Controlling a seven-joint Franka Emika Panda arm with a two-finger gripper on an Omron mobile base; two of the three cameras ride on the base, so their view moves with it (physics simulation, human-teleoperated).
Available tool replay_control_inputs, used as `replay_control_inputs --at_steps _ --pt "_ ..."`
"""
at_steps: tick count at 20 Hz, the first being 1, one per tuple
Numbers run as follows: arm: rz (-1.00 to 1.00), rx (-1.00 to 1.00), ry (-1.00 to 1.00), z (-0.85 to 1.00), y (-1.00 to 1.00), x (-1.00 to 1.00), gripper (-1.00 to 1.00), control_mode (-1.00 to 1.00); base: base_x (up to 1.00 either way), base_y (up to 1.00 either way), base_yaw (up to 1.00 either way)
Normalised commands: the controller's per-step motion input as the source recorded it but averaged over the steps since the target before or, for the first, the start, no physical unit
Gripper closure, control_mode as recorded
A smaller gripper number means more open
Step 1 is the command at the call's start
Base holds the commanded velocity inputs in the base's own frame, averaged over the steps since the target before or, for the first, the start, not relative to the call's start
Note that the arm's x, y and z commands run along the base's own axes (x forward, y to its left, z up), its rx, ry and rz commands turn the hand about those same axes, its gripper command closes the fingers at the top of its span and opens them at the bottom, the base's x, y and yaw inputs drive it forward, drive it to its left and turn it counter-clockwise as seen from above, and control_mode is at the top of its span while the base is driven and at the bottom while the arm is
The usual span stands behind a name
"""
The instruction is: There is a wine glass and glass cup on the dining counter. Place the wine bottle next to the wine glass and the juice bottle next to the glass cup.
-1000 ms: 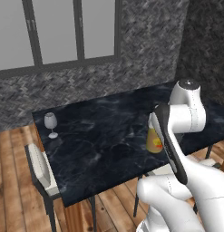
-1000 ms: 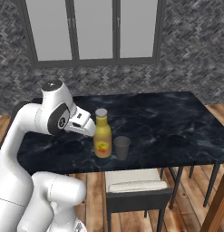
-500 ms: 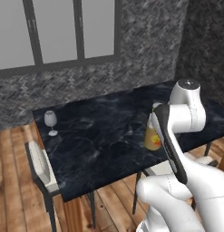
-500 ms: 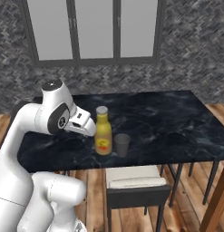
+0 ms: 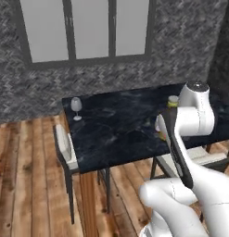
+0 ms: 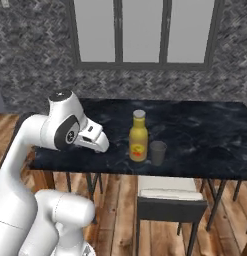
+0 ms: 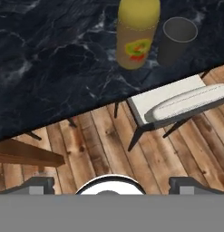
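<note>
The yellow juice bottle (image 6: 138, 137) stands upright near the front edge of the black dining counter (image 6: 205, 135). The greyish glass cup (image 6: 157, 152) is close beside it on its right. In the hand view the juice bottle (image 7: 137, 38) and glass cup (image 7: 177, 41) sit at the top. My gripper (image 7: 112, 185) is open and empty, held back from the counter's edge over the wooden floor. In the right base view my gripper (image 6: 101, 145) is left of the bottle. The wine glass (image 5: 76, 107) stands at the counter's far left corner. The wine bottle is out of view.
A chair with a pale seat (image 6: 167, 196) is tucked under the counter just below the bottle and cup. Another chair (image 5: 65, 148) stands at the counter's left end. A grey stone wall with a window (image 5: 88, 28) lies behind.
The whole scene has slid to the right in both base views, so the base has moved. Bottle, cup and wine glass keep their places on the counter. The gripper has stayed open.
</note>
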Motion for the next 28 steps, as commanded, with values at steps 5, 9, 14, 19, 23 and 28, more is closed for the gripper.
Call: replay_control_inputs --at_steps 5,9,14,19,23,28 --pt "0.0 0.0 0.0 0.0 0.0 0.0 -1.0 1.0 -0.17 0.19 0.98" --pt "0.0 0.0 0.0 0.0 0.0 0.0 -1.0 1.0 -0.15 0.12 1.0" --pt "0.0 0.0 0.0 0.0 0.0 0.0 -1.0 1.0 -0.13 0.07 1.0" --pt "0.0 0.0 0.0 0.0 0.0 0.0 -1.0 1.0 -0.09 0.1 0.98" --pt "0.0 0.0 0.0 0.0 0.0 0.0 -1.0 1.0 0.01 0.09 0.89" --pt "0.0 0.0 0.0 0.0 0.0 0.0 -1.0 1.0 0.71 0.0 0.18"
